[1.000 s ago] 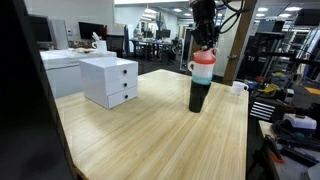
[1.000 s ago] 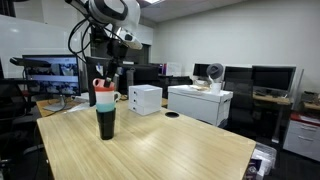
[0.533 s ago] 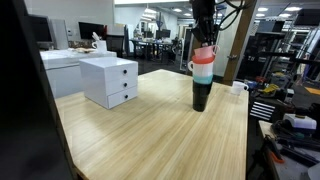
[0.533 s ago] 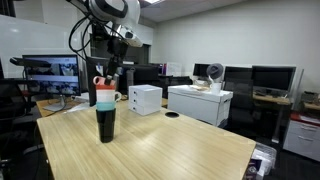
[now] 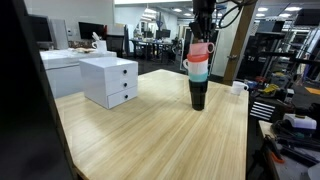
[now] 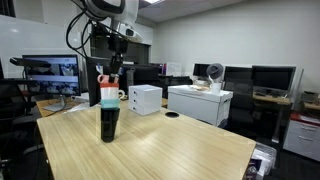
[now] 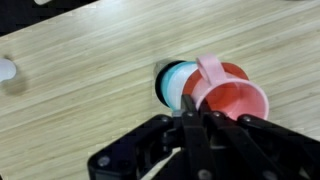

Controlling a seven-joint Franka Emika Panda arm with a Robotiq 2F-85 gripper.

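Note:
A stack of cups stands on the wooden table: a black cup at the bottom, a teal one in it, and a pink handled cup on top. In both exterior views my gripper comes straight down from above and is shut on the pink cup's rim. The pink cup sits raised above the teal cup and the black cup, with a white band between. In the wrist view my gripper pinches the near rim of the pink cup, with the teal rim showing behind it.
A white three-drawer box stands on the table, apart from the stack, and shows again as a white box. A small white mug sits near the table's far edge. Desks, monitors and a white cabinet surround the table.
The jaws have closed onto the pink cup's rim. The pink cup has risen a little out of the stack. The black cup has shifted a little.

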